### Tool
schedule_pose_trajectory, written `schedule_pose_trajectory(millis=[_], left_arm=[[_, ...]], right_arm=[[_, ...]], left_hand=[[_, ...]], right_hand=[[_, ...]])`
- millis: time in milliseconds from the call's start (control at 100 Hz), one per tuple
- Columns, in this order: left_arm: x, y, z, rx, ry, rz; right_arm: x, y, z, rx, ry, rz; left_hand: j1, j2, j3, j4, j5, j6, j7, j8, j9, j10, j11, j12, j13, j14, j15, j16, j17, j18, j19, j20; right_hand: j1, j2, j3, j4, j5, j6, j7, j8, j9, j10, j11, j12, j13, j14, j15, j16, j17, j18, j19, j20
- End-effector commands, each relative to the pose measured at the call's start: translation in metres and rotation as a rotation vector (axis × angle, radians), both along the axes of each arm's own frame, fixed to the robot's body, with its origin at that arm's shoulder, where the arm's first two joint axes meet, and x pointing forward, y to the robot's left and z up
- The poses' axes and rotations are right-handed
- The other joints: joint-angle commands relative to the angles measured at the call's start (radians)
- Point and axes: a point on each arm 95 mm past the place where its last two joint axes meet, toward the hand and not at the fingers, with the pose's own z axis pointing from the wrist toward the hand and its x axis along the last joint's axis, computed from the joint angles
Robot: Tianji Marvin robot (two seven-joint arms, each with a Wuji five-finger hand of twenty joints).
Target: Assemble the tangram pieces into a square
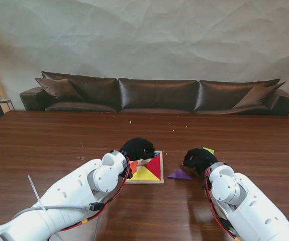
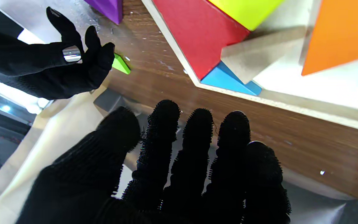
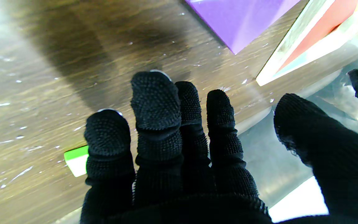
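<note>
**Two pieces out, both hands empty**

Purple triangle and green piece lie outside the tray. Left hand and right hand hover with fingers spread, holding nothing. Risk: a clumsy nudge could slide the green piece away, or jar the seated red piece.

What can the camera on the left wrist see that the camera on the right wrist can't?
Only the left wrist view shows the orange piece inside the tray, plus the whole right hand from outside.

Only the right wrist view shows the right hand's own fingers up close, spread over bare table.

Both show the purple piece lying outside the tray, the green piece by the right hand, the red piece and the tray.
</note>
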Motion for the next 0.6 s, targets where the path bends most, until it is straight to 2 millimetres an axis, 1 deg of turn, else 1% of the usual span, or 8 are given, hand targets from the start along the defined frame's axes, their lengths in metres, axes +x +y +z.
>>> schedule_pose_trajectory(millis=[0,100,220,240,330,400,430,590], left_arm=[[0.01,0.006,0.006,0.025,0.019,-0.018],[0.014,0.006,0.002,0.007,0.063,-0.05],[0.018,0.007,-0.002,0.032,0.076,-0.076],[0.018,0.007,-0.003,0.031,0.081,-0.079],[0.018,0.006,-0.006,0.017,0.105,-0.087],[0.018,0.007,-0.007,0.02,0.117,-0.097],[0.017,0.007,-0.008,0.021,0.123,-0.1],[0.018,0.005,-0.01,0.037,0.146,-0.121]], right_arm=[[-0.001,0.004,-0.002,0.004,0.014,0.015],[-0.001,0.004,-0.002,0.004,0.014,0.015],[-0.001,0.004,-0.003,0.005,0.016,0.013],[-0.001,0.004,-0.003,0.005,0.016,0.013],[-0.001,0.004,-0.003,0.004,0.016,0.013],[-0.001,0.004,-0.003,0.005,0.016,0.013],[-0.001,0.004,-0.003,0.006,0.016,0.013],[-0.001,0.004,-0.003,0.006,0.016,0.012]], left_hand=[[-0.019,0.051,-0.024,0.019,0.016,-0.031,-0.037,0.003,-0.003,-0.03,-0.03,-0.053,-0.039,-0.018,0.074,0.044,0.028,-0.091,0.091,0.058],[0.001,0.071,-0.039,0.019,0.002,-0.018,-0.066,0.007,-0.024,-0.028,-0.051,-0.113,-0.064,-0.019,0.146,0.086,0.024,-0.116,0.118,0.124],[0.012,0.085,-0.06,0.016,-0.026,-0.036,-0.093,0.01,-0.028,-0.046,-0.046,-0.136,-0.075,-0.04,0.192,0.106,0.021,-0.146,0.122,0.165],[0.028,0.089,-0.083,0.021,-0.034,-0.037,-0.103,0.016,-0.034,-0.046,-0.041,-0.141,-0.086,-0.038,0.195,0.107,0.011,-0.148,0.111,0.186],[0.035,0.093,-0.088,0.021,-0.038,-0.031,-0.106,0.016,-0.027,-0.038,-0.037,-0.141,-0.096,-0.031,0.196,0.108,-0.002,-0.144,0.109,0.195],[0.044,0.094,-0.09,0.021,-0.041,-0.036,-0.106,0.017,-0.032,-0.049,-0.038,-0.141,-0.105,-0.034,0.194,0.107,-0.014,-0.146,0.104,0.2],[0.065,0.103,-0.124,0.024,-0.052,-0.036,-0.109,0.015,-0.041,-0.05,-0.042,-0.143,-0.117,-0.034,0.189,0.104,-0.026,-0.148,0.089,0.223],[0.061,0.109,-0.13,0.028,-0.072,-0.039,-0.122,0.015,-0.066,-0.057,-0.047,-0.144,-0.161,-0.041,0.165,0.098,-0.079,-0.159,0.062,0.232]], right_hand=[[-0.024,0.023,-0.017,0.011,0.012,0.005,0.009,-0.002,0.016,0.015,0.01,-0.011,0.019,0.0,0.003,0.004,-0.006,-0.008,0.023,-0.011],[-0.025,0.024,-0.017,0.011,0.011,0.005,0.009,-0.002,0.015,0.013,0.01,-0.011,0.019,0.001,0.003,0.004,-0.006,-0.008,0.023,-0.011],[-0.025,0.024,-0.017,0.011,0.011,0.004,0.009,-0.002,0.016,0.015,0.01,-0.011,0.019,0.002,0.004,0.004,-0.006,-0.008,0.023,-0.011],[-0.024,0.023,-0.017,0.011,0.012,0.005,0.009,-0.002,0.016,0.014,0.01,-0.011,0.019,0.001,0.004,0.004,-0.006,-0.008,0.023,-0.011],[-0.024,0.024,-0.017,0.012,0.01,0.005,0.008,-0.002,0.016,0.016,0.01,-0.011,0.019,0.002,0.004,0.004,-0.007,-0.007,0.022,-0.011],[-0.025,0.027,-0.017,0.012,0.01,0.005,0.008,-0.002,0.017,0.015,0.01,-0.011,0.019,0.002,0.004,0.004,-0.007,-0.005,0.022,-0.011],[-0.026,0.028,-0.017,0.012,0.011,0.004,0.008,-0.002,0.017,0.016,0.01,-0.011,0.019,0.002,0.003,0.004,-0.007,-0.005,0.022,-0.011],[-0.026,0.029,-0.017,0.012,0.011,0.005,0.009,-0.002,0.017,0.015,0.01,-0.011,0.02,0.004,0.004,0.004,-0.007,-0.006,0.022,-0.011]])
